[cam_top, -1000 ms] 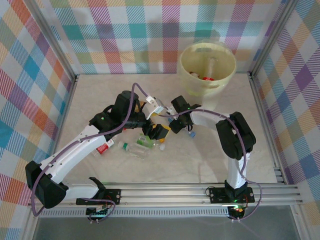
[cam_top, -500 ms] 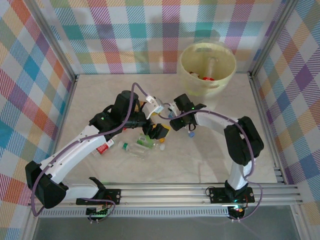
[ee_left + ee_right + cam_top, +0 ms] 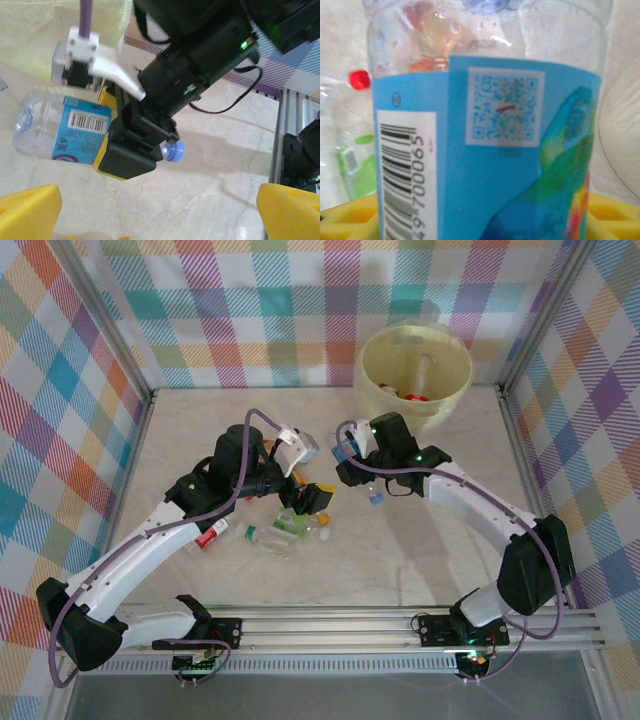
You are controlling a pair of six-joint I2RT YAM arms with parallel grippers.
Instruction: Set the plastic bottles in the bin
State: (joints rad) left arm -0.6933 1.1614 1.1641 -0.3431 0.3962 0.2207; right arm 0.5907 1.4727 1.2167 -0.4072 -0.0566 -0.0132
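Top external view, from the left: the left gripper (image 3: 304, 492) hangs with its yellow fingers spread wide and nothing between them, above the loose bottles (image 3: 268, 537) lying on the table (image 3: 420, 540). Just to its right, the right gripper (image 3: 350, 468) is clamped across a blue-labelled bottle (image 3: 344, 452). That bottle appears to be clear of the table, between the pile and the bin (image 3: 400, 412) at the far right.

The likeliest trouble is the hold itself. The jaws seem to pinch near the cap end, so most of the clear body sticks out to one side. A thin, slick wall could pivot or slide in the pads during the swing. Carried crosswise, an overhanging end could also clip the bin's rim and knock the bottle loose outside it. The two grippers are near each other, so a careless sweep could brush the left one.

The bottle lies roughly level. In the top view its long axis runs diagonally: the labelled body points far-left, and the blue cap (image 3: 377, 498) points near-right, not at the bin.
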